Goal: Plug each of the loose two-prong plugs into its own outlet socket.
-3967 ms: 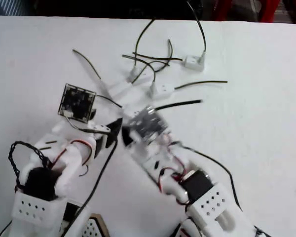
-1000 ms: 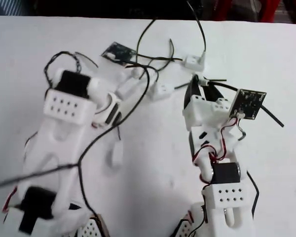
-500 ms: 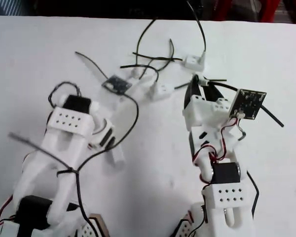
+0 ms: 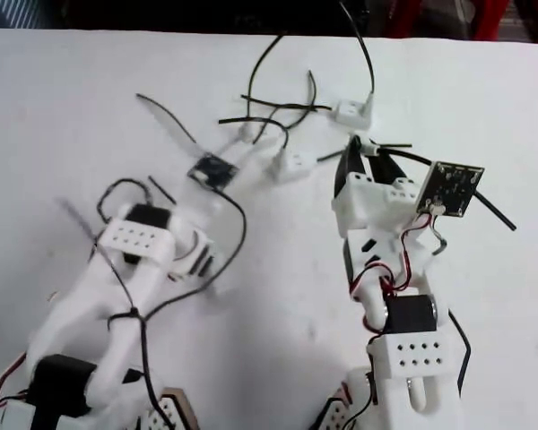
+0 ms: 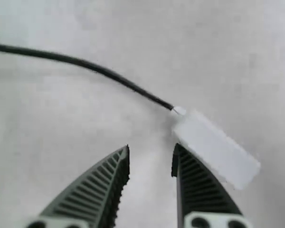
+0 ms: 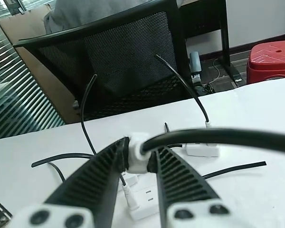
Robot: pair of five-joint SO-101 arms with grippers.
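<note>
White table (image 4: 484, 98) w/ a black mesh chair (image 6: 133, 61) behind it. Your right gripper (image 6: 140, 145) is clamped on a white plug (image 6: 137, 160) w/ thick black cord (image 6: 218, 137), near an outlet socket (image 6: 145, 199). Your left gripper (image 5: 150, 149) is spread open, one finger (image 5: 194, 190) just beside a white block (image 5: 216, 149) w/ thin black wire (image 5: 85, 64) lying on the table.

The left arm (image 4: 81, 322) rises from its base at the near left and leans toward the far middle, with its wrist bent so that the gripper faces downward. The left gripper (image 5: 150, 153) has its ribbed fingers a little apart, with nothing between them. The right arm (image 4: 403, 313) stands at the near right, stretched almost straight toward the far side. The right gripper (image 4: 362, 150) is held low and level, and its jaws are clamped on a white plug (image 6: 136, 154).
</note>
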